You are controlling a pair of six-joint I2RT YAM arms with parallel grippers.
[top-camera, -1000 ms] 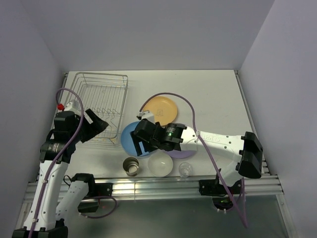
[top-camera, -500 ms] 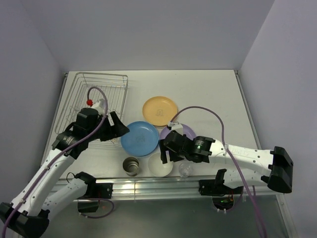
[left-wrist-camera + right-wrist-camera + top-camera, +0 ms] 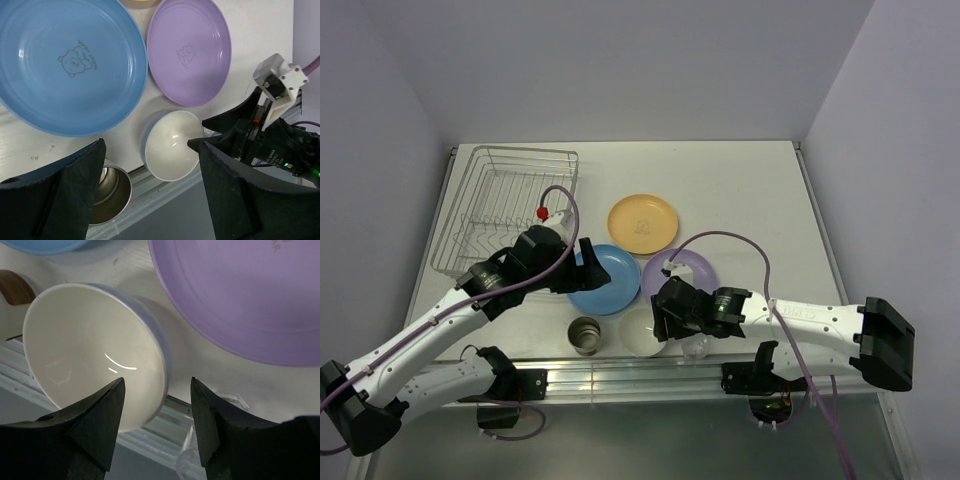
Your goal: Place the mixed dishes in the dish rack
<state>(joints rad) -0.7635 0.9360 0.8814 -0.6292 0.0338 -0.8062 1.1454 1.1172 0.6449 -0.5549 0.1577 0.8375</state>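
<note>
The silver wire dish rack (image 3: 525,151) stands at the back left with nothing in it. The yellow-orange plate (image 3: 642,222), blue plate (image 3: 610,282) and purple plate (image 3: 688,268) lie flat mid-table. The white bowl (image 3: 640,337), steel cup (image 3: 585,335) and clear glass (image 3: 696,345) stand along the front edge. My left gripper (image 3: 586,266) is open above the blue plate's left side; its wrist view shows the blue plate (image 3: 70,60), purple plate (image 3: 190,50), bowl (image 3: 172,145) and cup (image 3: 107,197). My right gripper (image 3: 156,382) is open, low, straddling the right rim of the bowl (image 3: 85,350).
An aluminium rail (image 3: 620,375) runs along the table's front edge just in front of the bowl, cup and glass. The glass (image 3: 192,460) stands close to my right finger. The right arm (image 3: 270,140) lies close to the left gripper. Walls enclose the table's back and sides.
My left arm has swung from over the rack rightward to the blue plate. My right gripper has moved from over the blue plate forward and down to the bowl's right rim.
</note>
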